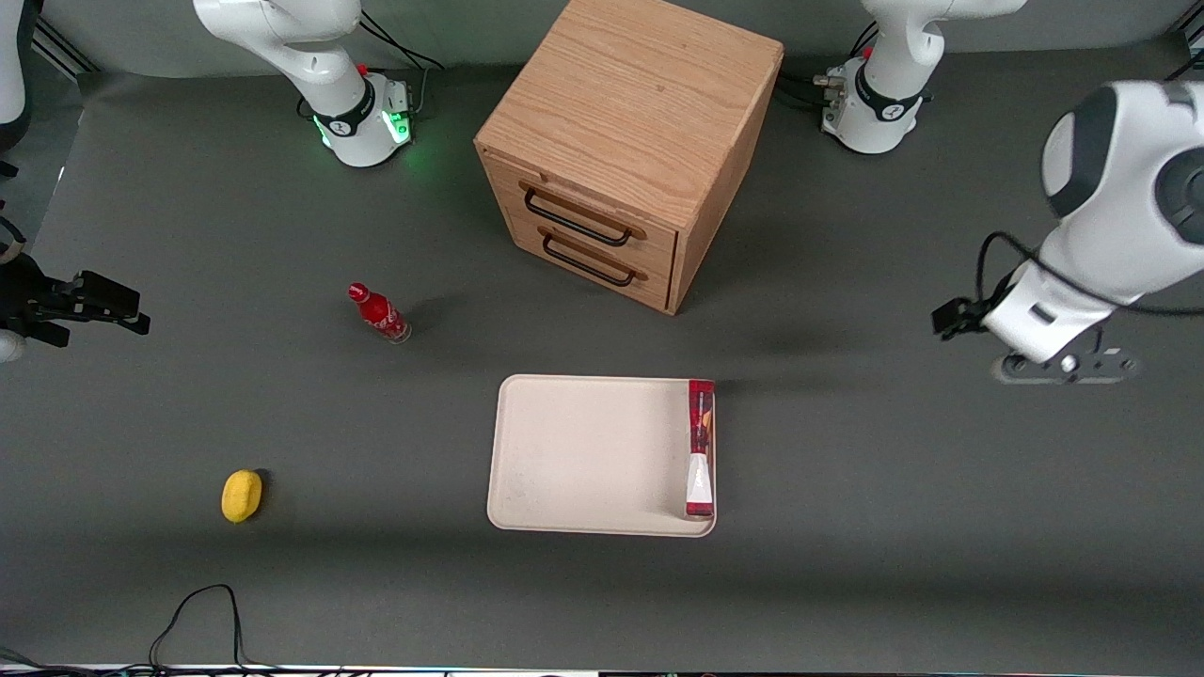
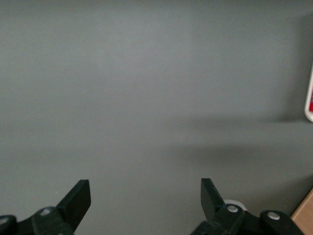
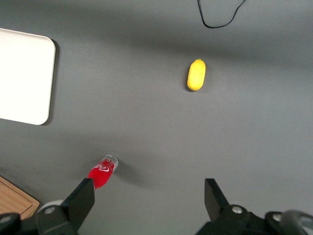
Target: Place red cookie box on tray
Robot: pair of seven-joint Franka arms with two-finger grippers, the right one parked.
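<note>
On the tray (image 1: 583, 461), along its edge toward the working arm's end of the table, lay the red cookie box (image 1: 700, 448), flat and lengthwise, white patch toward the front camera. It sat just inside the low rim, parallel to it; whether it touched the rim could not be told. Most of the tray stood bare. Judged from this, the placing looked done, the box set at the nearest edge reachable from the working arm's side rather than carried to the middle.

Left gripper (image 2: 145, 196) hovered over bare grey table (image 1: 847, 527), well apart from the tray, toward the working arm's end. Its fingers (image 2: 78, 199) stood wide apart, nothing between them. The wrist view caught only a sliver of tray rim and red box at its margin.

Elsewhere: wooden drawer cabinet (image 1: 621, 141) farther from the camera than the tray; small red bottle (image 1: 379, 314) and yellow lemon-like object (image 1: 242, 495) toward the parked arm's end, untouched.
</note>
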